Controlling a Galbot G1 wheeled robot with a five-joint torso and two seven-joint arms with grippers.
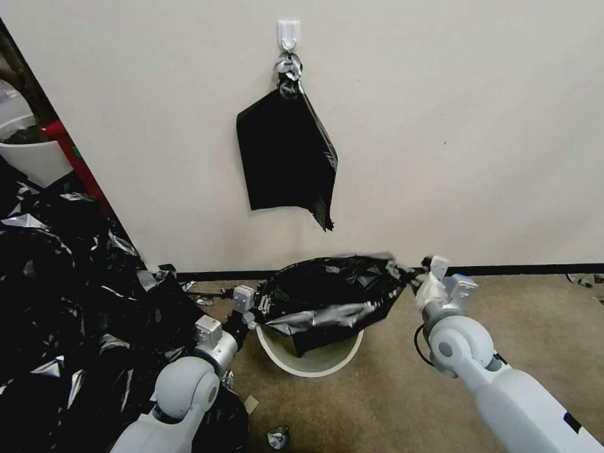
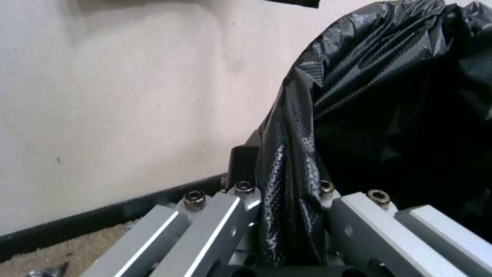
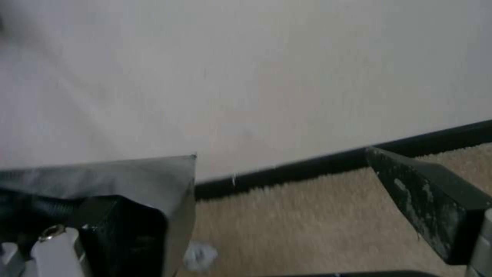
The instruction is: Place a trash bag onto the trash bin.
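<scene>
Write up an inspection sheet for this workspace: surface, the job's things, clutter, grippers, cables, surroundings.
Surface: beige carpet floor, scraps lying on it.
Job's things: trash bag stretched open above the trash bin, not yet down around its rim; near rim bare.
Clutter: heap of black plastic scraps on the robot's left; a crumpled scrap in front of the bin.
Grippers: left gripper shut on the bag's edge; right gripper open at the bag's other side, bag against one finger.
Cables: black cable at the right wrist.
Surroundings: white wall; bundle of bags hanging from a hook; white plant pot far left.
</scene>
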